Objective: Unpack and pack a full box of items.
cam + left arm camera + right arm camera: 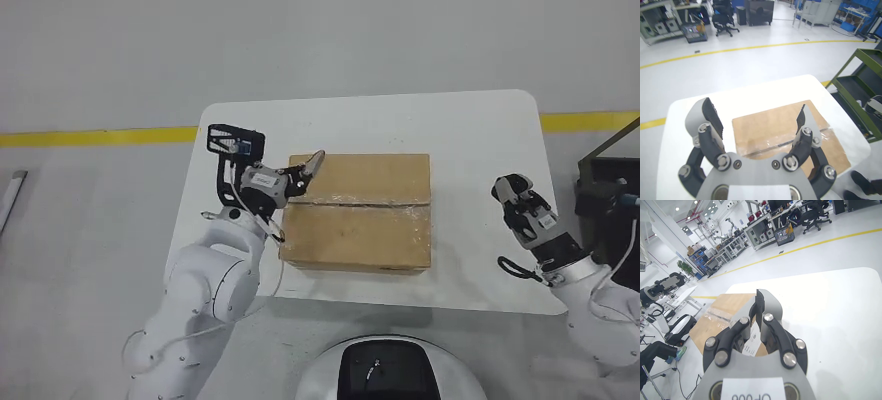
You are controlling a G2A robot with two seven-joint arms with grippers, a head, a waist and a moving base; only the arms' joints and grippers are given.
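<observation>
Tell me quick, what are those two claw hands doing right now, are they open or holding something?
Left gripper: open, empty, in the air well above the left side of the cardboard box.
Right gripper: shut, holding nothing, away from the box.

The top camera looks straight down from high up, the white table [470,150] at the frame's centre; the wrist cameras sit close behind the left gripper [755,103] and right gripper [758,296], facing out across the table; all three share the cardboard box [360,210].
</observation>
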